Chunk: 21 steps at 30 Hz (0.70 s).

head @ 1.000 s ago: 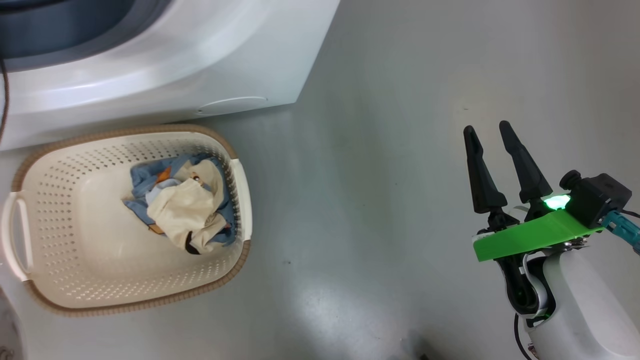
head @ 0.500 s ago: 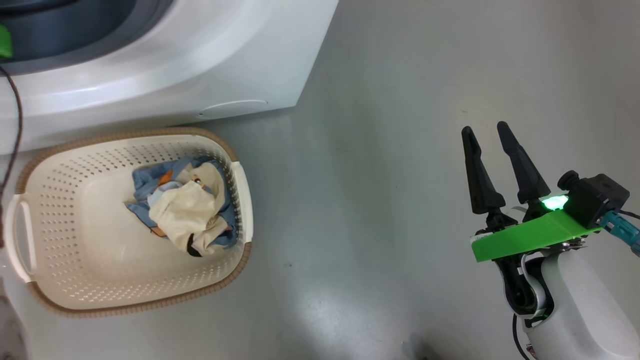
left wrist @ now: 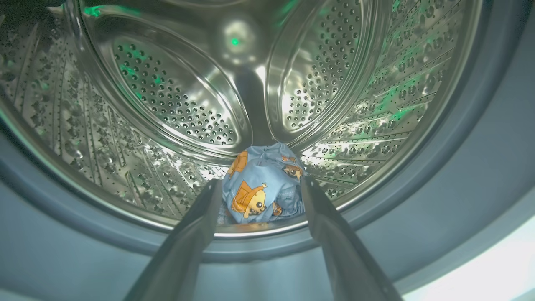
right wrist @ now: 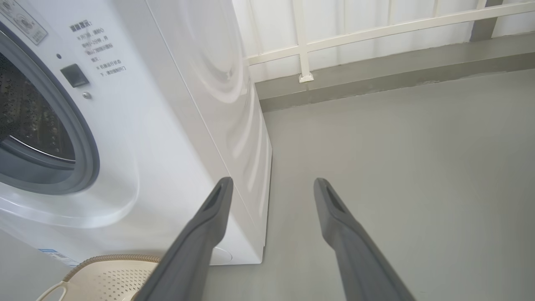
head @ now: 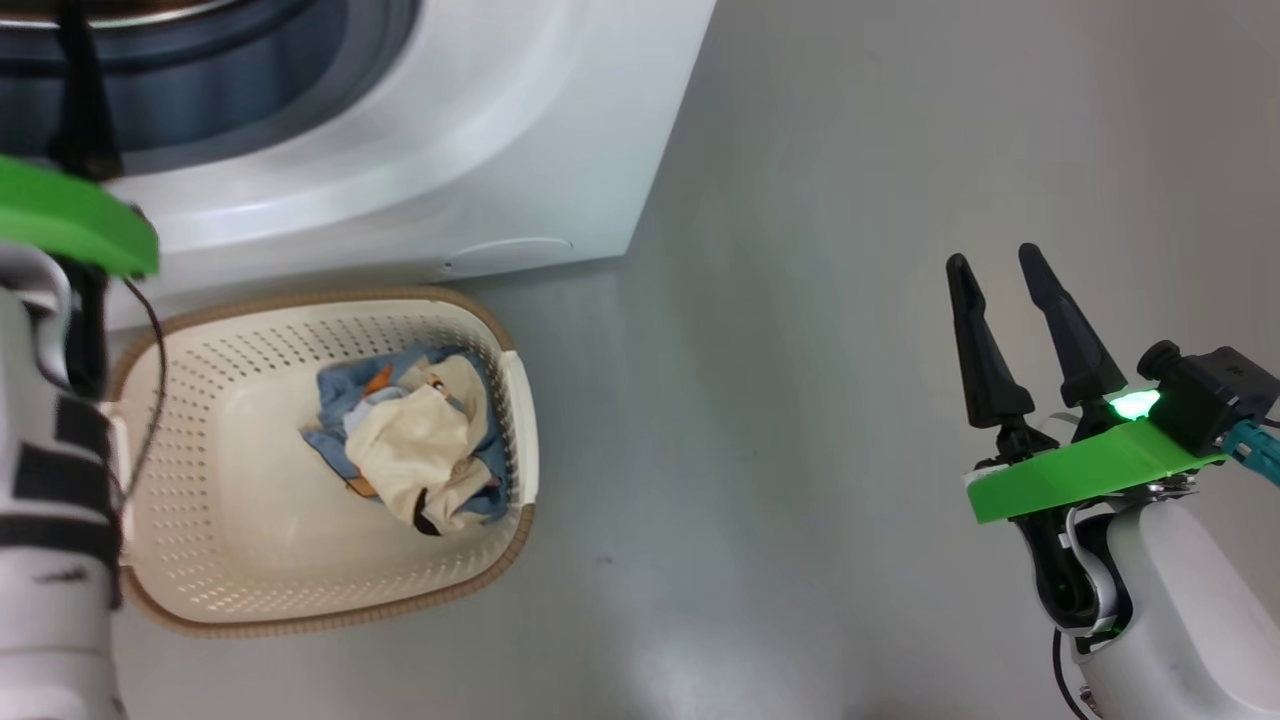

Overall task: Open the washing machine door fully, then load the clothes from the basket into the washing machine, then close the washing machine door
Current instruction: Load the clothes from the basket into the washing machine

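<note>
Nearest, at the bottom centre of the left wrist view: left gripper [left wrist: 261, 183] spread wide, gripping nothing. Just past its tips, framed between them and seemingly clear of both: a blue garment [left wrist: 250, 196] with orange prints, balled up on the lower lip of the steel drum [left wrist: 167, 104], right behind the blue-grey gasket [left wrist: 62, 251]. Probably light and limp; likely to slide deeper if nudged. In the head view, right gripper [head: 994, 257] at right, also wide and empty, over bare floor [head: 780, 400], well apart from everything. Left of centre there, the rest of the clothes [head: 420, 455]: cream piece heaped on blue, bunched toward the right wall of the basket [head: 250, 520], below the washing machine [head: 420, 170] at upper left. Soft, floppy, no weight to speak of; nothing to break. Best pinched at the raised cream fold on top, deep enough to catch cloth rather than skim it; expect trailing ends to snag the perforated wall.
</note>
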Available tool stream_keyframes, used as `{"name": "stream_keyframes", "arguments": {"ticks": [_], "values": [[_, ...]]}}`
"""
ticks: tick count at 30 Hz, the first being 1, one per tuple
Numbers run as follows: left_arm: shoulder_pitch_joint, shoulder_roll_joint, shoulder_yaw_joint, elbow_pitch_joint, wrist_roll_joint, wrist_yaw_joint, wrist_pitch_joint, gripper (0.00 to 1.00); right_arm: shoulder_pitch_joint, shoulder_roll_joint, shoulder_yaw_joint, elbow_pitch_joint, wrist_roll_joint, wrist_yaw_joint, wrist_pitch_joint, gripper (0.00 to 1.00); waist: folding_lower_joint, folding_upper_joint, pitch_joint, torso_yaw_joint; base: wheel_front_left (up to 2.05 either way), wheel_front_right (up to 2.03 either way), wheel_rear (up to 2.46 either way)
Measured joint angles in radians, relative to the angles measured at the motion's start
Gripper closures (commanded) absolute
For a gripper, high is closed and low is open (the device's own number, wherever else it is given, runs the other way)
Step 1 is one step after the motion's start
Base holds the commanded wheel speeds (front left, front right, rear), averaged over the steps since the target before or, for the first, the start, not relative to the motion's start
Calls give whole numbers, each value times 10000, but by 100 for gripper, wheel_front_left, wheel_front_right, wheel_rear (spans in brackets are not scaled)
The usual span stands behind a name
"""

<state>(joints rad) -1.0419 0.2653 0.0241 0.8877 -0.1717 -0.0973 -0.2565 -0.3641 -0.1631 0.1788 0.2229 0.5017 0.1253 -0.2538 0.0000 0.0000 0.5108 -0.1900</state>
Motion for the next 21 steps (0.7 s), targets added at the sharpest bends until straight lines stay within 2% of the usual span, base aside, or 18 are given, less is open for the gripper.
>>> {"name": "stream_keyframes", "arguments": {"ticks": [11, 21], "values": [[2618, -819, 529, -1423, -29, -92, 0, 0, 391, -477, -136, 77, 0, 0, 0, 0, -1, 0, -932, 479, 0, 0, 0], [4629, -1225, 807, -2343, 84, -178, 2, 0, 1101, -763, -171, 224, 0, 0, 0, 0, -1, 0, -1968, 970, 0, 0, 0]]}}
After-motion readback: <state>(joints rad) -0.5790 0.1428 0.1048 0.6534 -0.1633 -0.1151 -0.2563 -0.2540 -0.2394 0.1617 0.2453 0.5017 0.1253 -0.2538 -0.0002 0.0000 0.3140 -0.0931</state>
